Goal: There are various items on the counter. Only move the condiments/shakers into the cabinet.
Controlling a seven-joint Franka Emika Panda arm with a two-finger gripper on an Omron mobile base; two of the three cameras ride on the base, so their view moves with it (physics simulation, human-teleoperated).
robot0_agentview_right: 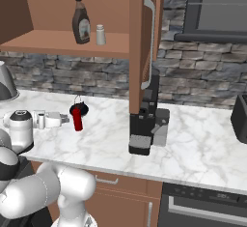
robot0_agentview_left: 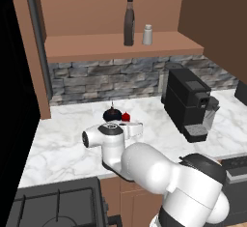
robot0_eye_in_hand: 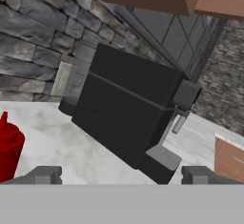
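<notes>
The dark brown bottle point(robot0_agentview_left: 129, 21) point(robot0_agentview_right: 81, 21) and the pale shaker point(robot0_agentview_left: 147, 34) point(robot0_agentview_right: 100, 35) stand side by side on the cabinet shelf point(robot0_agentview_left: 96, 47) point(robot0_agentview_right: 48, 40). On the marble counter point(robot0_agentview_left: 62, 144) point(robot0_agentview_right: 193, 144), the slim red bottle point(robot0_agentview_left: 126, 117) point(robot0_agentview_right: 77, 120) stands upright right in front of the round black object point(robot0_agentview_left: 112, 113) point(robot0_agentview_right: 78, 107). My gripper point(robot0_agentview_left: 137, 128) point(robot0_agentview_right: 63, 120) point(robot0_eye_in_hand: 121, 175) hangs low over the counter, open and empty. In the hand view the red bottle point(robot0_eye_in_hand: 8, 149) lies just outside the left fingertip point(robot0_eye_in_hand: 45, 174).
A black coffee machine point(robot0_agentview_left: 188, 103) point(robot0_agentview_right: 147, 120) point(robot0_eye_in_hand: 128, 118) stands on the counter beyond the gripper. The open cabinet door point(robot0_agentview_right: 142, 42) hangs above it. A black stove top point(robot0_agentview_left: 53, 206) lies at the near left. A dark appliance point(robot0_agentview_right: 240, 117) sits at the far right.
</notes>
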